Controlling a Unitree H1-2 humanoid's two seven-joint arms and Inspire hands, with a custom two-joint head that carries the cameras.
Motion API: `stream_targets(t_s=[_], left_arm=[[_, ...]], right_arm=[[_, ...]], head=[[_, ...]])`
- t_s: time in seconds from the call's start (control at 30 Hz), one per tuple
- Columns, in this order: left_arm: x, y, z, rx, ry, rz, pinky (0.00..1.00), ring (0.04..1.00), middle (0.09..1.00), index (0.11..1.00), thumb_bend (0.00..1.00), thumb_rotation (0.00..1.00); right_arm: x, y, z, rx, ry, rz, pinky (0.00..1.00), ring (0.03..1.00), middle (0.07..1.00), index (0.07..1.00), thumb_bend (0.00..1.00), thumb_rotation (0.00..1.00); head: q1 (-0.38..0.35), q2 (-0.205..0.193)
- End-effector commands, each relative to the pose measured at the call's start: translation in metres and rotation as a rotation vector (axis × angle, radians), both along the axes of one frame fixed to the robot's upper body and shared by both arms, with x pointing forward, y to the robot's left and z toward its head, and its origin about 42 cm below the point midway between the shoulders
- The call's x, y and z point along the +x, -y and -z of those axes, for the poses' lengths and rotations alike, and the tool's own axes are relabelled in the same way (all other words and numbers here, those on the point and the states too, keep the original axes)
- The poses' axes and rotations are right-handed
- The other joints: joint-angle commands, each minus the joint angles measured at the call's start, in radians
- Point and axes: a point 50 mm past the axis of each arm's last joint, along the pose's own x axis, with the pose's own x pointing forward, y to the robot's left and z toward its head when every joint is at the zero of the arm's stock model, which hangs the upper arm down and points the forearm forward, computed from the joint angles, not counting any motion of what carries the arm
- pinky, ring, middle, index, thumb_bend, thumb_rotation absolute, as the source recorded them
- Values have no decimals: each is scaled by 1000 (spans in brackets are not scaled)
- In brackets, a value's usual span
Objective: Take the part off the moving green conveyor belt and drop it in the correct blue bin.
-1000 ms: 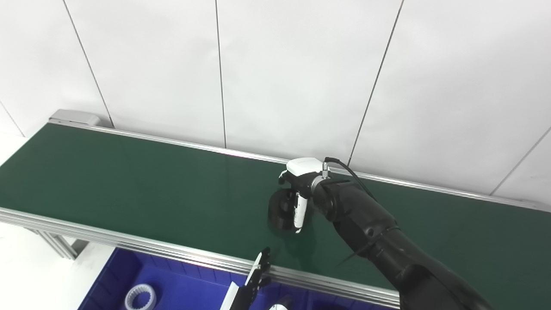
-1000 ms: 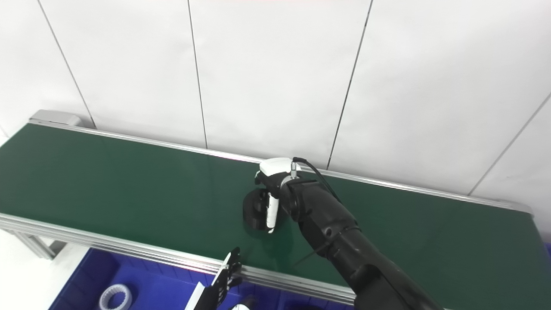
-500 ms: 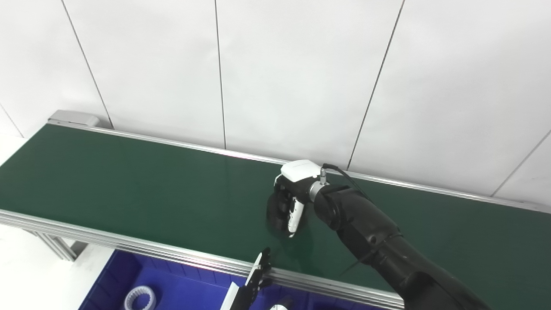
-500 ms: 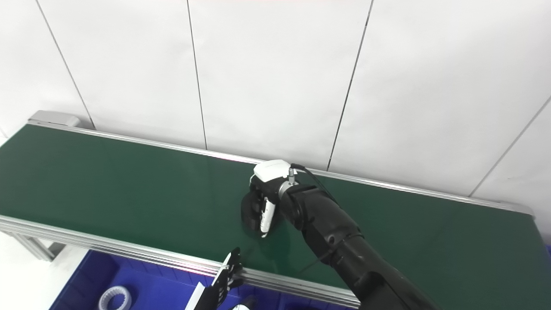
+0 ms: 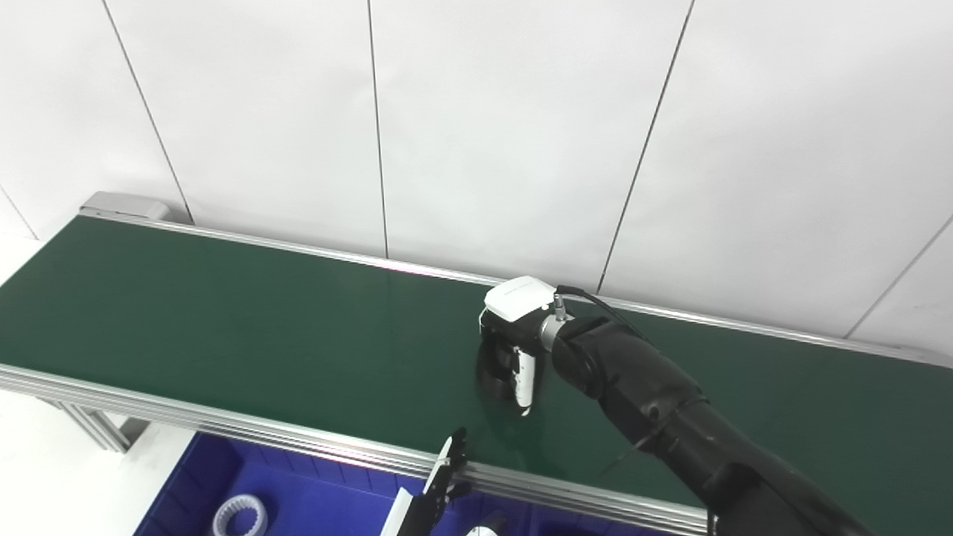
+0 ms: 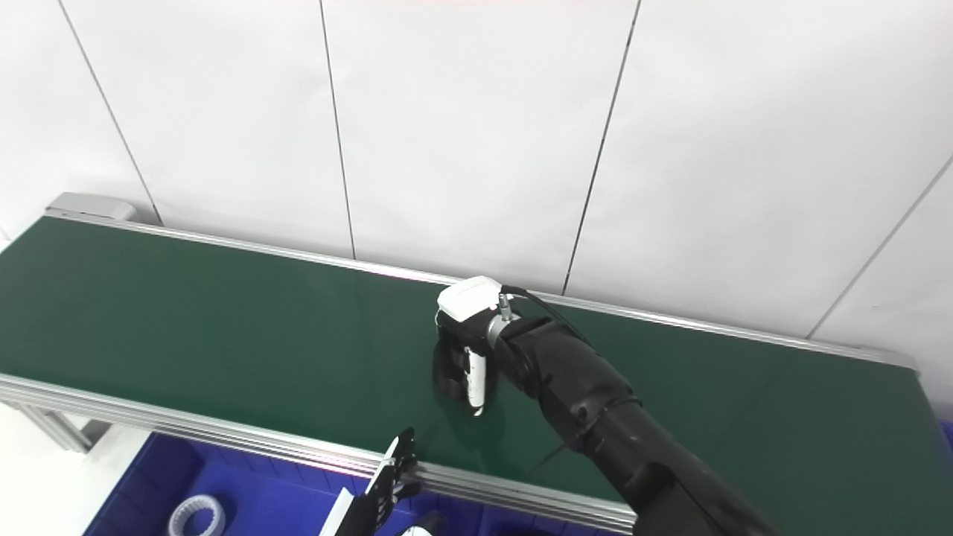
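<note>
The green conveyor belt (image 5: pixel 223 320) runs from left to right in front of a white wall. My right hand (image 5: pixel 514 357) reaches over the middle of the belt. Its fingers curl down around a dark round part (image 5: pixel 491 372), right at the belt's surface; the part also shows in the right eye view (image 6: pixel 445 372). The hand hides most of the part. My left hand (image 5: pixel 439 484) is open and empty. Its fingers point up just below the belt's front rail, above the blue bin (image 5: pixel 313 499).
A white toothed ring (image 5: pixel 240 515) lies in the blue bin's left compartment. The aluminium front rail (image 5: pixel 223 428) runs between the belt and the bin. The belt's left end roller housing (image 5: pixel 123 202) sits at the far left.
My right hand has partly opened its fingers around the dark part and shifted slightly right and toward the front rail. My left hand has stayed in place.
</note>
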Motion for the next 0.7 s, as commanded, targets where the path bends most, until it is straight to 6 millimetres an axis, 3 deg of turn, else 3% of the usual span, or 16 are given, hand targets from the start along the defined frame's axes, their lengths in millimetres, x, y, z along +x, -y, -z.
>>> stream_targets(t_s=[0.0, 0.07, 0.1, 0.13, 0.17, 0.2, 0.23, 0.3, 0.67], left_arm=[[-3, 96, -36, -222, 7, 65, 837, 949, 1000, 1000, 590, 661], [-3, 96, -37, -221, 6, 64, 835, 947, 1000, 1000, 586, 659], [-3, 97, -37, -220, 5, 63, 832, 945, 1000, 1000, 587, 657], [-3, 96, -37, -222, 5, 63, 831, 945, 1000, 1000, 587, 656], [-3, 96, -36, -226, 4, 64, 833, 945, 1000, 1000, 587, 653], [-3, 96, -35, -228, 4, 63, 839, 947, 1000, 1000, 587, 651], [-3, 96, -35, -229, 4, 63, 840, 947, 1000, 1000, 584, 649], [-3, 95, -35, -229, 4, 63, 837, 947, 1000, 1000, 583, 647], [-3, 92, -34, -236, 2, 65, 840, 958, 1000, 1000, 590, 643]], right_arm=[[-13, -38, -11, -6, -11, -172, 544, 698, 690, 605, 974, 141], [-13, -37, -12, -19, 0, -181, 468, 593, 672, 652, 971, 133], [-12, -37, -12, -24, 5, -183, 398, 497, 609, 657, 963, 121], [-12, -37, -11, -33, 13, -183, 391, 488, 603, 658, 963, 119], [-12, -37, -11, -44, 21, -179, 299, 380, 539, 574, 753, 61], [-12, -38, -11, -48, 28, -168, 248, 325, 506, 531, 645, 31], [-12, -38, -11, -49, 33, -161, 229, 320, 449, 526, 572, 12], [-11, -37, -12, -41, 40, -157, 235, 367, 454, 540, 528, 3], [-10, -36, -21, 78, 48, -153, 290, 406, 476, 533, 516, 0]], head=[[0, 0], [0, 0], [0, 0], [-4, -1], [-4, -1], [-4, -1], [-5, 0], [-5, 0], [-11, 1]])
